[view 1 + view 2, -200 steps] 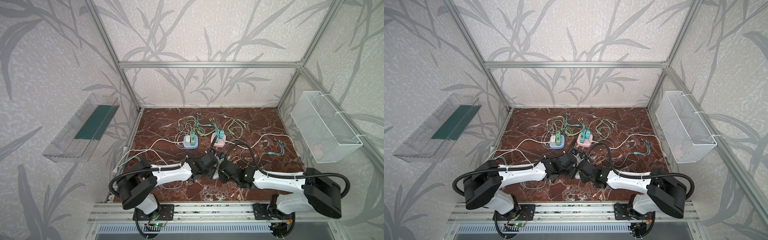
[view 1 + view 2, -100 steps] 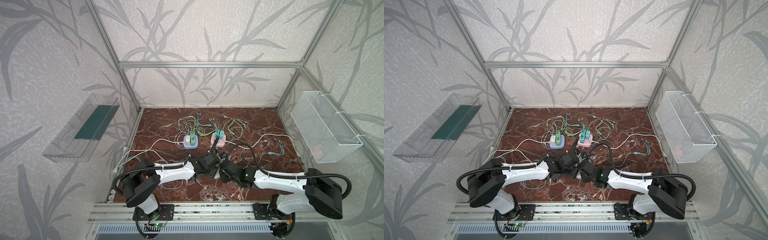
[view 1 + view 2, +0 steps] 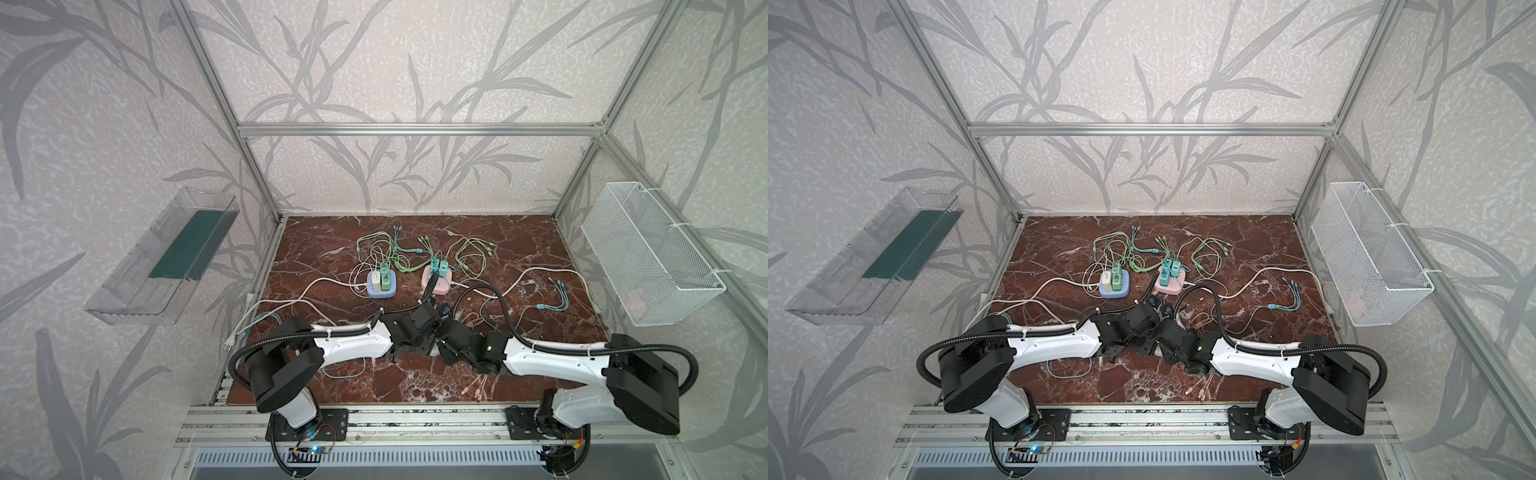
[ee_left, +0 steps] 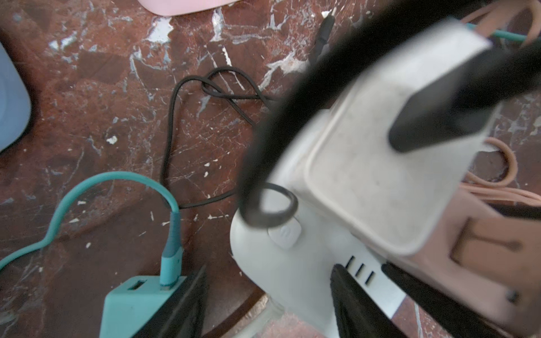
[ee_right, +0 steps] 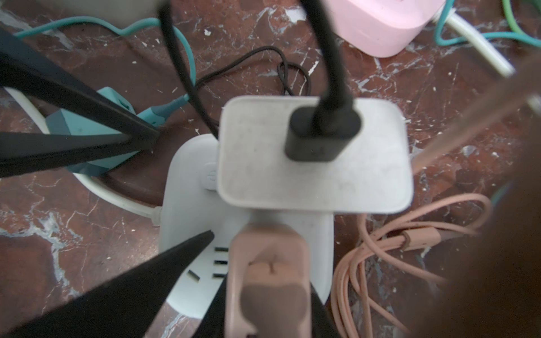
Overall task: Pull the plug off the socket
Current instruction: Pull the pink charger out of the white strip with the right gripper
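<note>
A white socket block (image 5: 187, 187) lies on the marble floor at the front middle. A pink plug (image 5: 269, 263) sits in it beside a white adapter (image 5: 316, 175) that carries a black cable. My right gripper (image 5: 268, 295) is shut on the pink plug, one jaw on each side. My left gripper (image 4: 263, 281) is open. One of its fingers (image 4: 351, 295) rests on the socket's top by the empty slots; the other finger (image 4: 181, 307) stands against a teal charger (image 4: 137, 304). In both top views the grippers meet (image 3: 434, 332) (image 3: 1156, 328) and hide the socket.
A blue socket block (image 3: 382, 289) and a pink socket block (image 3: 436, 286), both with chargers and green cables, stand further back. A coiled pink cable (image 5: 380, 257) lies beside the white socket. A wire basket (image 3: 652, 257) hangs on the right wall, a clear tray (image 3: 166, 257) on the left.
The left arm has edged slightly toward the middle. Both grippers stay on the socket and the plug as before.
</note>
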Tool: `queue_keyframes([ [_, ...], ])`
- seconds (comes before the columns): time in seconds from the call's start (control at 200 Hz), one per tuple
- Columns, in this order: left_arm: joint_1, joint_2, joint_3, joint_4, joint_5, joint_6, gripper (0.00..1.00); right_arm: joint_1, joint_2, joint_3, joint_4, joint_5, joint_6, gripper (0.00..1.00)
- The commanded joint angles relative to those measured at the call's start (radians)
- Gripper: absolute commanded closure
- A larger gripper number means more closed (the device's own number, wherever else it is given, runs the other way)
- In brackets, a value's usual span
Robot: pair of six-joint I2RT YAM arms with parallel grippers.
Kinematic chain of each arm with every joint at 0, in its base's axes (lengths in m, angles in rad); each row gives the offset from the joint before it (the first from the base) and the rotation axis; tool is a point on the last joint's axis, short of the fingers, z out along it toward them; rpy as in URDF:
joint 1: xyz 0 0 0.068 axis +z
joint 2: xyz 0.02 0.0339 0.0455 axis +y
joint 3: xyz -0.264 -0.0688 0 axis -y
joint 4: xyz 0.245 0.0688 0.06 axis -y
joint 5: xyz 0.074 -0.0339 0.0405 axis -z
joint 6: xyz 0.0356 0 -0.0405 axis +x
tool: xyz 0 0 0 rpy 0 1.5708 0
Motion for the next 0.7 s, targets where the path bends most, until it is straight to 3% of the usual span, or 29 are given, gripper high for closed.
queue_keyframes([
  [0.0, 0.0, 0.041, -0.015, -0.097, -0.048, -0.019, 0.33, -0.003, -0.066, -0.002, 0.029, 0.027, 0.006, 0.9],
  [0.245, 0.001, 0.047, -0.015, -0.106, -0.051, -0.022, 0.33, -0.023, -0.099, -0.026, 0.053, -0.036, -0.001, 0.89],
  [0.38, 0.0, 0.046, -0.017, -0.108, -0.059, -0.032, 0.33, -0.023, -0.068, 0.02, -0.029, -0.051, -0.022, 0.89],
  [0.6, 0.001, 0.01, -0.036, -0.105, -0.079, -0.04, 0.33, -0.052, -0.123, -0.03, -0.038, 0.023, -0.008, 0.89],
  [0.695, 0.001, -0.009, -0.052, -0.083, -0.077, -0.038, 0.33, -0.071, -0.18, -0.069, -0.013, -0.002, -0.022, 0.87],
])
